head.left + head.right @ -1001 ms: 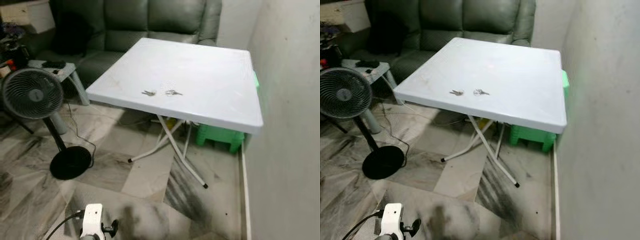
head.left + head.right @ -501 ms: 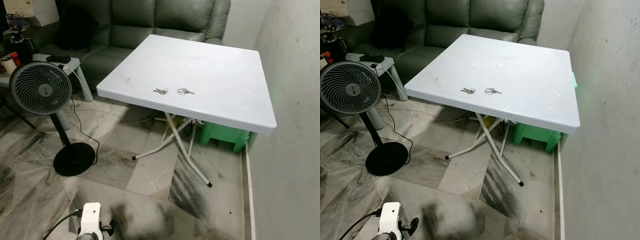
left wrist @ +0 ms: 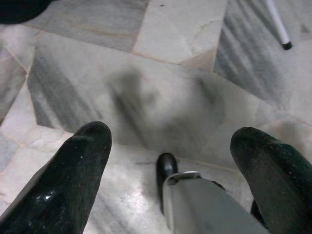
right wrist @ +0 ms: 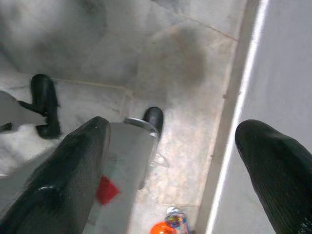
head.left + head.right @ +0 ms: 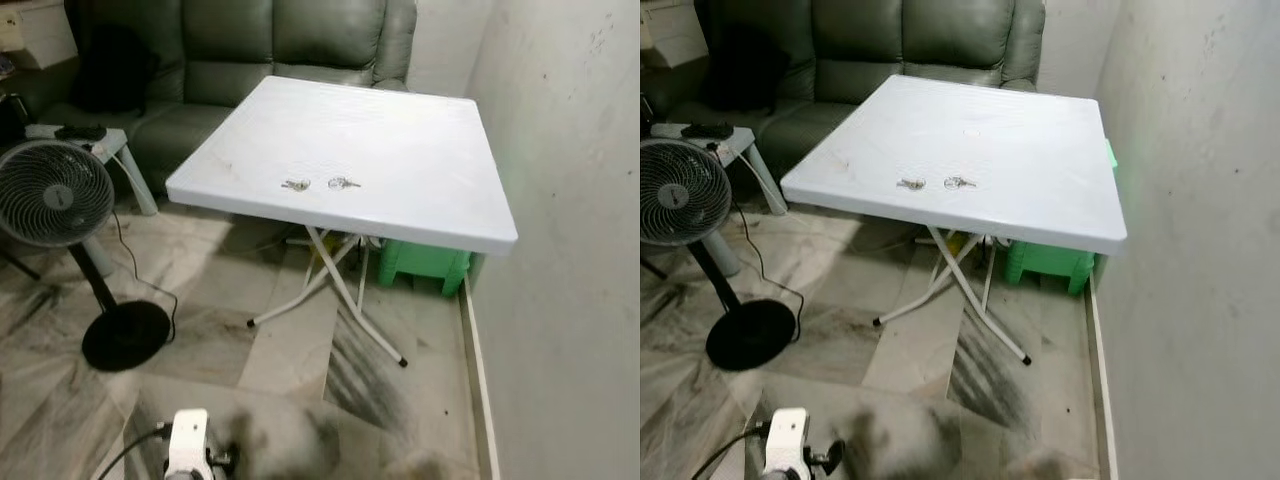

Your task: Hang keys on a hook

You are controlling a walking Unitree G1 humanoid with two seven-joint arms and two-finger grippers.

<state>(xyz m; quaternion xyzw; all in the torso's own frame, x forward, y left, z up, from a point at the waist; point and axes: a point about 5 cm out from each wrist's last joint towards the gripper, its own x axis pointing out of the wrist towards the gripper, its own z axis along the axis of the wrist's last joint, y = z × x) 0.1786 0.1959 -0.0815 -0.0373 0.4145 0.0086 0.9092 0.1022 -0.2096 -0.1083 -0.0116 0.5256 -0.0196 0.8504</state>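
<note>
White table [image 5: 420, 150] with keys [image 5: 296, 185] (two bunches, apart)

The left gripper [image 3: 170, 146] hangs over the grey-veined marble floor [image 3: 161, 92], its two black fingers [image 3: 68, 180] spread wide with nothing between them. A white table leg [image 3: 278, 24] with a black foot touches the floor nearby.
</note>
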